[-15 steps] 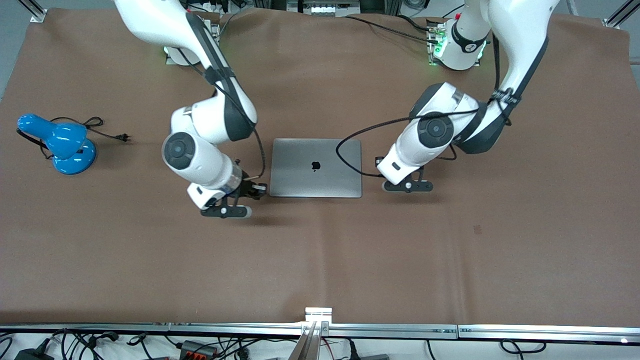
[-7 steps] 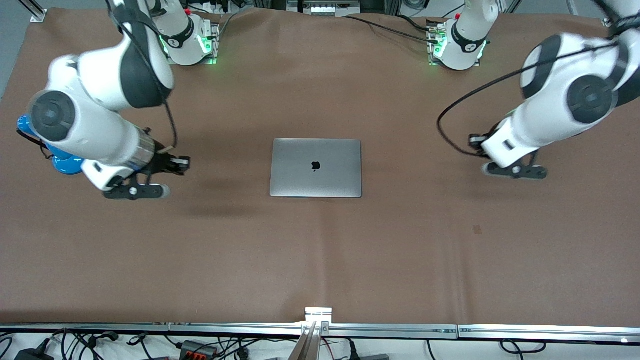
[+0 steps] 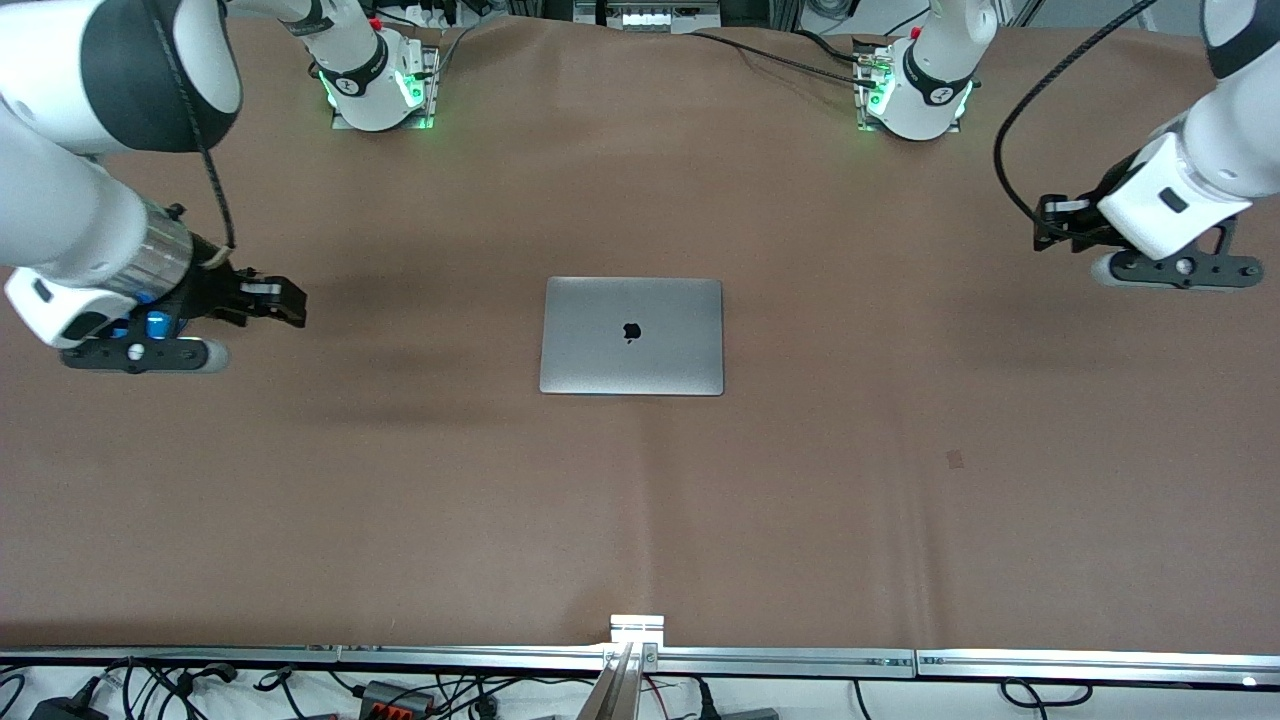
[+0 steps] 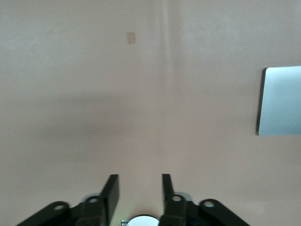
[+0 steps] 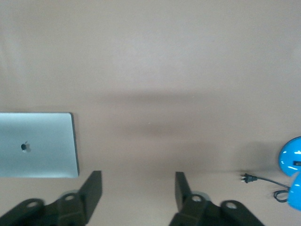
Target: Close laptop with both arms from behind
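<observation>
The space-grey laptop [image 3: 631, 336] lies shut and flat at the middle of the brown table, its lid with the black apple logo facing up. It also shows in the left wrist view [image 4: 282, 101] and in the right wrist view [image 5: 37, 145]. My right gripper [image 3: 285, 300] is open and empty, up over the table toward the right arm's end, well apart from the laptop. My left gripper [image 3: 1045, 222] is open and empty, up over the table toward the left arm's end, also well apart. Both grippers show open in their wrist views, the left [image 4: 139, 181] and the right [image 5: 138, 179].
A blue desk lamp [image 5: 291, 169] with a black cord and plug [image 5: 248, 178] stands at the right arm's end; in the front view only a blue bit of it [image 3: 155, 325] shows under the right arm. A small dark mark [image 3: 955, 459] is on the cloth.
Both arms have swung up and outward from beside the laptop toward their own ends of the table. The laptop has stayed shut and still.
</observation>
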Action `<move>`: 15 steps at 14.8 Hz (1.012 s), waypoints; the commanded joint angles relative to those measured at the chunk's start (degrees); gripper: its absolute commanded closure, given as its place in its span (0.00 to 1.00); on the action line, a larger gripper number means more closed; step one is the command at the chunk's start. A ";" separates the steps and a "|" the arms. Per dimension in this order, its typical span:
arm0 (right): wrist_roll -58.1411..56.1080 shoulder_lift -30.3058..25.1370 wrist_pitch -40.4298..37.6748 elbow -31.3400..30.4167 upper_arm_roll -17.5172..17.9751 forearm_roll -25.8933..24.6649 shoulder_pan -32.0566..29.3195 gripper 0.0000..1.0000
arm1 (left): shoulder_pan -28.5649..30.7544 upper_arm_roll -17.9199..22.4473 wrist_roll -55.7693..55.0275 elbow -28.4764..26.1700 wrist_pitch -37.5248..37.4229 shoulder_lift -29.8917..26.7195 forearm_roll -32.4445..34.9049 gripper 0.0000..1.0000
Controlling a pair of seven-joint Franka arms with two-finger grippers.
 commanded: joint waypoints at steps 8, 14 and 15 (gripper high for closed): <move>-6.71 -3.53 2.71 2.39 23.76 -8.20 -28.42 0.00 | -4.51 5.30 -1.94 -2.13 2.38 -1.71 -0.39 0.00; -6.98 -5.56 2.19 -1.13 31.98 -9.63 -37.17 0.00 | -2.58 5.30 -0.45 -1.69 4.66 -0.21 -0.57 0.00; -7.16 -5.65 2.19 -1.66 31.81 -9.90 -37.08 0.00 | -2.58 5.30 -0.53 -1.69 4.49 -0.30 -0.65 0.00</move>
